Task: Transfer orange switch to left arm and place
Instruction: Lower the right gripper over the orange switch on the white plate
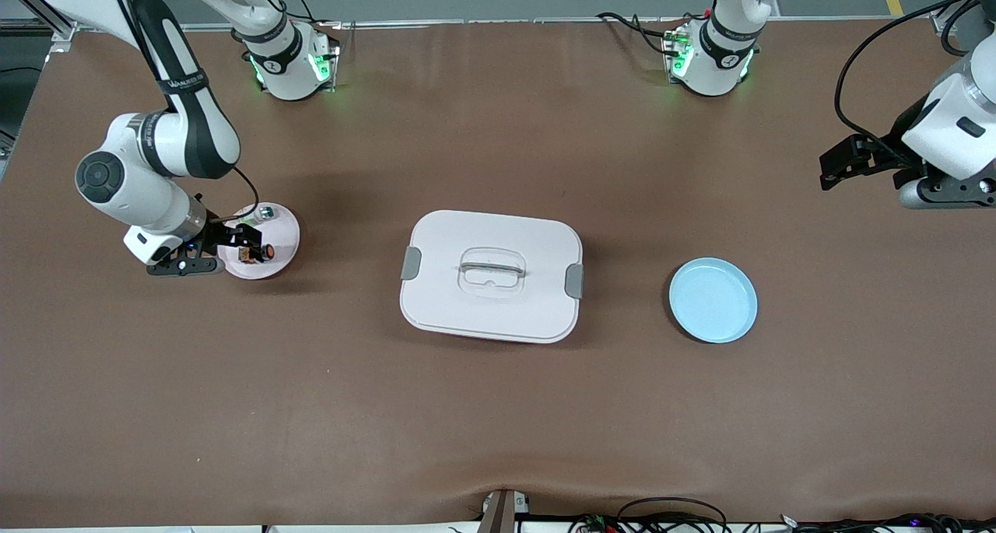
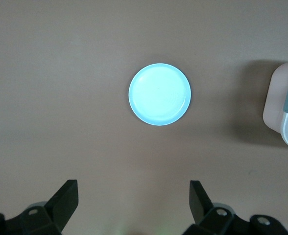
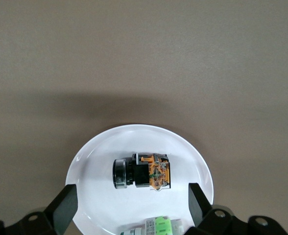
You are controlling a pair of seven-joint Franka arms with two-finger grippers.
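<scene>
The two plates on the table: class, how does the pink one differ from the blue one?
The pink plate carries the orange switch and a green-capped part; the blue plate is bare. The right gripper hangs open over the pink plate, while no gripper is over the blue plate. Both are round and flank the box.

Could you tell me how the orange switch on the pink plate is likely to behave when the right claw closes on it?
The orange switch lies on its side on the pink plate; its round black barrel may roll if nudged. It looks rigid and probably light, being far smaller than the plate. The squarer orange-brass end seems the steadier place to pinch. The open right claw hovers over it.
</scene>
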